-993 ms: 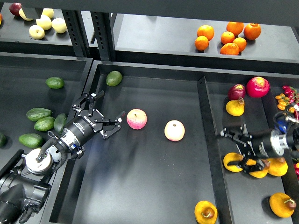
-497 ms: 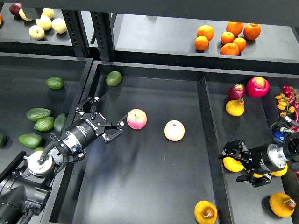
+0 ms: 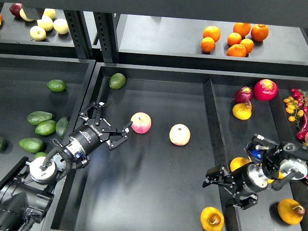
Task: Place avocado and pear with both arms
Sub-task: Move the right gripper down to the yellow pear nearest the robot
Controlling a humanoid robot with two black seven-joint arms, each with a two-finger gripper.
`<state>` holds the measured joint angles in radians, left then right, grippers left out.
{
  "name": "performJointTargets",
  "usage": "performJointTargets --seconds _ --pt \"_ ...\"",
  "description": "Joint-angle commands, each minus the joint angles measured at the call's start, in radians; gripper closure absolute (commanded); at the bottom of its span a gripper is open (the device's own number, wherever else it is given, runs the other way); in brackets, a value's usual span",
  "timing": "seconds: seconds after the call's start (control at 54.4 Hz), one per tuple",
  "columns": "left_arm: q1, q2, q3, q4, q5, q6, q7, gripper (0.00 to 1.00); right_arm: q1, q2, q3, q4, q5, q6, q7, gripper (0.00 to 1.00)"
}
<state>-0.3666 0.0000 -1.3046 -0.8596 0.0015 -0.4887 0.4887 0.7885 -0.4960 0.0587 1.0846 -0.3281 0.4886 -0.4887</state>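
A golden pear (image 3: 211, 218) with a brown dimpled end lies at the front of the middle tray (image 3: 159, 192). My right gripper (image 3: 224, 189) hangs open and empty over the divider, just above and right of that pear. Another pear (image 3: 238, 163) shows partly behind the right arm. A dark green elongated avocado (image 3: 61, 126) lies in the left tray with several other avocados. My left gripper (image 3: 112, 119) is open and empty over the middle tray's left side, just left of a pink apple (image 3: 141, 122). A rounder olive-green avocado (image 3: 117, 80) lies at the tray's back left.
A second apple (image 3: 179, 134) lies mid-tray. The right tray (image 3: 269, 125) holds more pears (image 3: 290, 211) and red fruit (image 3: 265, 89), with chillies beyond it at the far right. The back shelf holds oranges (image 3: 235, 37) and pale apples (image 3: 45, 22). A raised divider (image 3: 215, 139) separates the middle and right trays.
My right gripper has moved left and nearer, from over the pears in the right tray to the divider beside the front pear. My left gripper has drawn back slightly.
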Motion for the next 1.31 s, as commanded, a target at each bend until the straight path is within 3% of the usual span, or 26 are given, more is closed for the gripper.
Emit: performJointTargets --seconds 0.0,0.331,1.288 --pt "0.000 0.000 0.005 -0.001 0.000 0.000 0.000 0.01 0.001 0.007 -0.037 0.001 0.001 0.000 0.000 0.00" --pt "0.000 0.000 0.004 -0.001 0.000 0.000 0.000 0.01 0.025 0.004 -0.100 0.005 0.008 0.000 0.000 0.02" --pt "0.009 0.000 0.004 -0.001 0.000 0.000 0.000 0.01 0.026 0.040 -0.166 -0.018 0.055 0.000 0.000 0.23"
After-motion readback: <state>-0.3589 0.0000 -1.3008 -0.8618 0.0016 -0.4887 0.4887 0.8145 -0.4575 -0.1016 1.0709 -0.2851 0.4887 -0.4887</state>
